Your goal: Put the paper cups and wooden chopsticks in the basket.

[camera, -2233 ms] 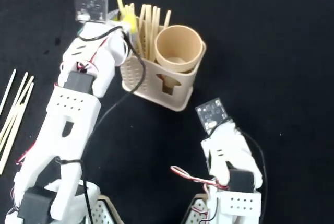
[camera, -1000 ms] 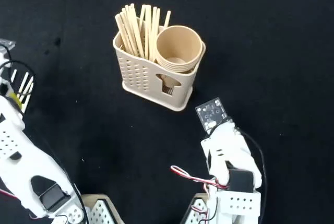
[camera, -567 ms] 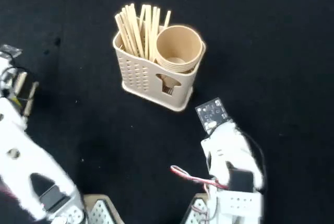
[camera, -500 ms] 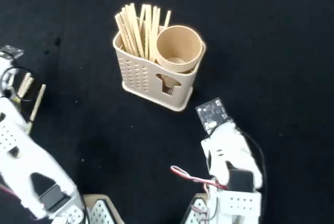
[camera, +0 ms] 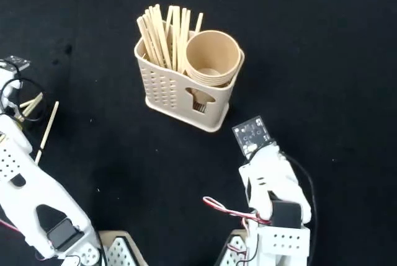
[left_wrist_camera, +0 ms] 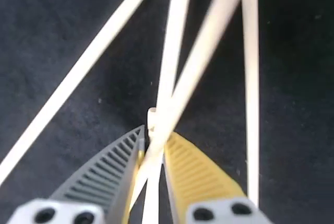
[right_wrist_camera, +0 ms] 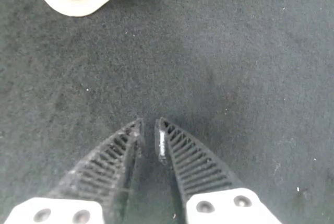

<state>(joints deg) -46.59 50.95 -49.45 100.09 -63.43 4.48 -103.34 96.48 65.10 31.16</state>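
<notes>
Squarely pinched inside the left claw (left_wrist_camera: pixel 153 136) sits one chopstick (left_wrist_camera: pixel 201 67).

Matt perforated plastic basket (camera: pixel 169 90), pale bare-wood chopsticks (camera: pixel 163 33), paper cups (camera: pixel 200 52), fuzzy black cloth table cover (camera: pixel 322 61)

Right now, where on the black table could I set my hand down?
Bare cloth right of the basket and between it and the loose chopsticks. Crowded at the left edge, where the left claw grips some.
</notes>
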